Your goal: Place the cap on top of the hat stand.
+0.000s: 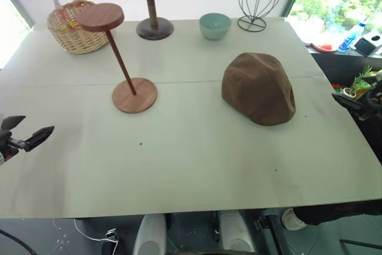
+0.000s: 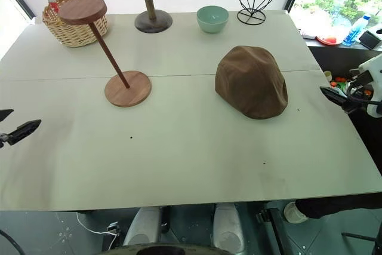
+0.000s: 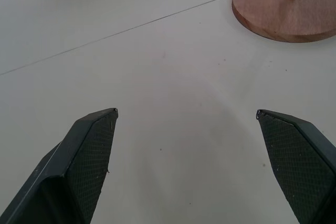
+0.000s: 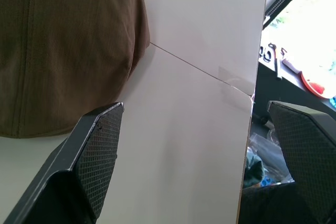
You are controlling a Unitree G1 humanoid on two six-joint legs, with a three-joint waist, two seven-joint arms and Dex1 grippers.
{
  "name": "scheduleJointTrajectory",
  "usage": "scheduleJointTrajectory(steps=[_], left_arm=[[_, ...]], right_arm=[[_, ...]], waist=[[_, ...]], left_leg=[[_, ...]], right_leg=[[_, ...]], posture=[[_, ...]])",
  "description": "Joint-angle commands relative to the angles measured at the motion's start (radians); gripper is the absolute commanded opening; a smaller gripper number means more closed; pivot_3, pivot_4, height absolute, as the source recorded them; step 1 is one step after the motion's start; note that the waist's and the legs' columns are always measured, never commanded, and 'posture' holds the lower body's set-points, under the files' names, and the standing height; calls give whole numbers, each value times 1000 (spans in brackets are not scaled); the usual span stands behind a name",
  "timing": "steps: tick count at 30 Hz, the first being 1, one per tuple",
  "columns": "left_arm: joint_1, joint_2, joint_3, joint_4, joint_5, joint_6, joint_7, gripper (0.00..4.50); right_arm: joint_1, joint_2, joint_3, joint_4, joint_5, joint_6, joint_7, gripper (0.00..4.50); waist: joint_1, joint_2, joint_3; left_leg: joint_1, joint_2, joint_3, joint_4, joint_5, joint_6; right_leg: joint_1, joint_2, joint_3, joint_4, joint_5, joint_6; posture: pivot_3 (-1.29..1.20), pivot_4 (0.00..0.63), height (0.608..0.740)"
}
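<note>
My right gripper (image 2: 339, 98) and left gripper (image 1: 27, 132) both hang wide and empty at the table's (image 1: 197, 165) side edges. The cap (image 1: 259, 88) lies near my right gripper; the hat stand (image 1: 119, 58) stands well apart, left. Its thin slanted rod probably tips if I nudge the disc. One cap, three stands, one bowl (image 1: 215, 25), one basket (image 1: 73, 28).

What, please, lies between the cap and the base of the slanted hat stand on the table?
Nothing: the left eye view shows bare table between the cap and the hat stand.
</note>
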Motion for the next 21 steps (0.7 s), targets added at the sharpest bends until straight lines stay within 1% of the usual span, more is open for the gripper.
scheduleJointTrajectory(steps=[1, 14, 18, 21], left_arm=[[-6, 24, 19, -8, 8, -11, -9, 4441], [-46, 14, 25, 1, -8, 31, -8, 4441], [-82, 31, 12, 11, -28, 52, -31, 4441], [-123, 51, -12, -10, -58, 102, -64, 4441]], right_arm=[[-16, -22, -34, 15, -3, -34, 0, 4500], [-48, -23, -23, 85, -2, -78, 5, 4500], [-65, -27, -19, 92, -6, -81, 6, 4500], [-79, -40, -13, 94, -15, -94, 12, 4500]], waist=[[0, 0, 0], [0, 0, 0], [0, 0, 0], [0, 0, 0]], left_leg=[[0, 0, 0, 0, 0, 0], [1, 0, 0, 0, 1, 1], [1, 0, 0, 1, 1, 1], [1, 0, 0, 1, 1, 1]], right_leg=[[0, 0, 0, 0, 0, 0], [1, 0, 0, 1, 0, 0], [1, 0, 0, 2, 0, 0], [1, 0, 0, 2, 0, 0]], posture=[[0, 150, 728], [0, 150, 728], [0, 150, 728], [0, 150, 728]])
